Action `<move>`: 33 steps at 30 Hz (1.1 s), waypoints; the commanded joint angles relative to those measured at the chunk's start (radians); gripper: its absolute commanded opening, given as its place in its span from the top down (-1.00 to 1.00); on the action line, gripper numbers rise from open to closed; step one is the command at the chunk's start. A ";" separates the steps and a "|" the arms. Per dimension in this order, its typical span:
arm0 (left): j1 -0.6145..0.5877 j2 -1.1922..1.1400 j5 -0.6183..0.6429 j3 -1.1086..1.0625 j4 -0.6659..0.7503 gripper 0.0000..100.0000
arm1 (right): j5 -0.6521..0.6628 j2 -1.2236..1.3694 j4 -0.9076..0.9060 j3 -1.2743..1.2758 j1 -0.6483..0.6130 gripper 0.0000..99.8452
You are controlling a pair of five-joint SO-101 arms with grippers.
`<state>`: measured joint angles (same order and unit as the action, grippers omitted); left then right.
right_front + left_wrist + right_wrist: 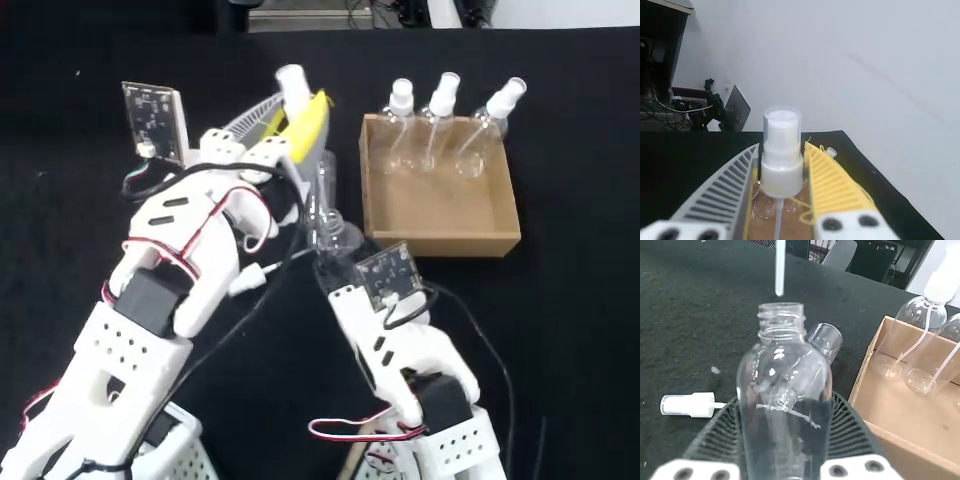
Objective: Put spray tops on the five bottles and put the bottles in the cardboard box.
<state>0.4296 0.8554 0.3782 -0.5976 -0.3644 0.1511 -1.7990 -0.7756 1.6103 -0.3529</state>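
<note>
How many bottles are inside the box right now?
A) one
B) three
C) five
B: three bottles sit side by side along the far wall of the cardboard box.

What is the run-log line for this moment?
left gripper: white spray top; right gripper: uncapped clear plastic bottle; brown cardboard box: three capped bottles

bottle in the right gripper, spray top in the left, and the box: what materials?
Bottle: probably clear glossy plastic; see-through, sharp highlights, moulded neck threads. Spray top: white matte plastic, seemingly under a clear cap. Cardboard box: brown matte cardboard, flat dull walls.
</note>
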 commanded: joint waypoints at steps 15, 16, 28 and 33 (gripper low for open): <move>0.021 0.029 0.011 -0.209 0.020 0.94 | -0.006 -0.099 0.025 -0.010 -0.005 0.98; 0.039 0.029 0.008 -0.219 0.020 0.94 | -0.006 -0.099 0.025 -0.010 -0.005 0.98; 0.036 0.112 0.006 -0.219 -0.173 0.39 | 0.000 -0.099 0.025 -0.010 -0.005 0.98; -0.097 0.301 0.005 -0.229 -0.193 0.46 | 0.002 -0.099 0.025 -0.008 -0.005 0.98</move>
<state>0.4173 1.0380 0.3798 -0.8431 -0.5531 0.1527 -1.7990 -0.7756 1.6103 -0.3514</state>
